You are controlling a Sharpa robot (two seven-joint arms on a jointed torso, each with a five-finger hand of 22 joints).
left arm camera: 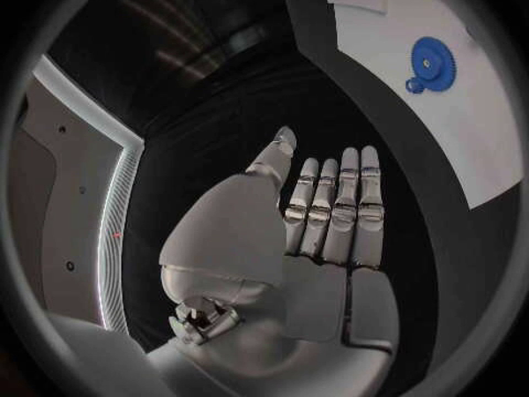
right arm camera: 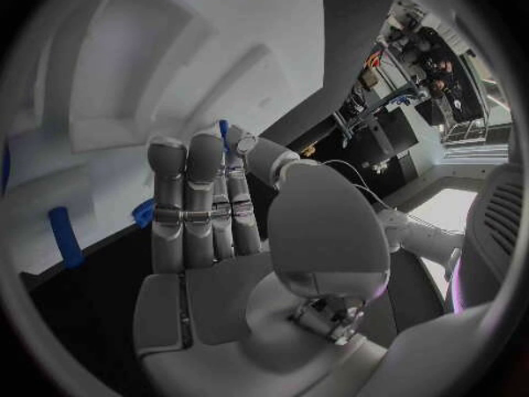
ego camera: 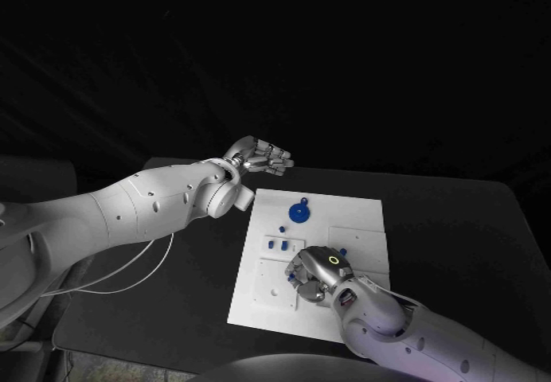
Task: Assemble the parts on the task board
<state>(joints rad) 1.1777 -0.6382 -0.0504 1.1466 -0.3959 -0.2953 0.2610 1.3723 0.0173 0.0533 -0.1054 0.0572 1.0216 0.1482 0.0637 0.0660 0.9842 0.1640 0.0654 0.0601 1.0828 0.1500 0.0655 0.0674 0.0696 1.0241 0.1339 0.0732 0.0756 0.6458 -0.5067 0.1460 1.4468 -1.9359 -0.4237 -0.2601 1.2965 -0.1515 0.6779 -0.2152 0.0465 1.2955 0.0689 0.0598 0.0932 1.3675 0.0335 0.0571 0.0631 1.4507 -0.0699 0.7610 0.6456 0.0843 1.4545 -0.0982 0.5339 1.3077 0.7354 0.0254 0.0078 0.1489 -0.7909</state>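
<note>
The black table (ego camera: 459,231) carries the white rectangular task board (ego camera: 356,219) at its middle. The left hand (ego camera: 259,155) hangs beyond the board's far left corner, fingers (left arm camera: 336,207) straight, side by side, holding nothing. The right hand (ego camera: 316,269) rests over the board's near half, possibly pinching a small blue part (right arm camera: 224,132); I cannot tell. A round blue toothed gear (ego camera: 298,212) lies on the far half, small blue pegs (ego camera: 279,245) nearer.

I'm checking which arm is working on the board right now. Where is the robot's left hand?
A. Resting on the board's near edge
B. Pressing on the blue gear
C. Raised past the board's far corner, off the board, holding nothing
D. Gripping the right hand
C: in the head view the left hand hangs beyond the far corner of the task board, fingers straight and empty, while the right hand is over the board.
</note>
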